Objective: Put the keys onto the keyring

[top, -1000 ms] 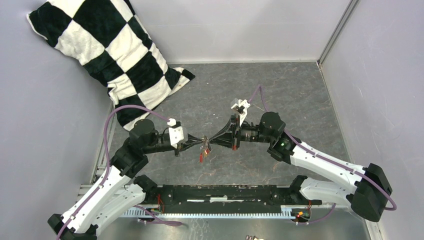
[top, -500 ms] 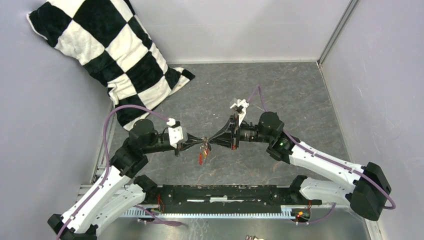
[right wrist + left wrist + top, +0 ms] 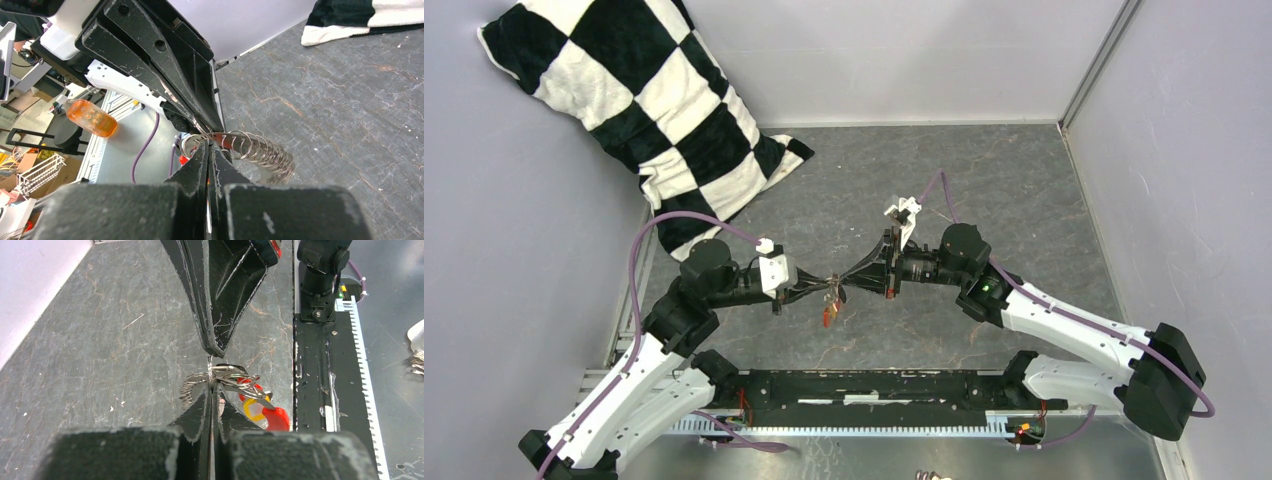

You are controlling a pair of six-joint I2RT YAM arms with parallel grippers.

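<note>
My left gripper (image 3: 828,286) and right gripper (image 3: 844,284) meet tip to tip above the floor's middle. Both are shut on the keyring (image 3: 231,377), a bunch of thin grey wire loops with a spring-like coil (image 3: 265,152) hanging off it. In the left wrist view my left fingertips (image 3: 206,399) pinch the wire, and the right gripper's fingers (image 3: 216,337) come down onto it from above. A red-headed key (image 3: 274,417) and a yellow-headed key (image 3: 254,408) hang on the loops to the right; they also show in the top view (image 3: 827,315). A black-headed key hangs there too.
A black-and-white checkered pillow (image 3: 639,95) lies at the back left. The black rail (image 3: 874,388) between the arm bases runs along the near edge. Grey walls (image 3: 1174,150) close in the stone-patterned floor (image 3: 984,180).
Both grippers have shifted slightly to the left together, still joined at the keyring. The hanging keys moved with them.
</note>
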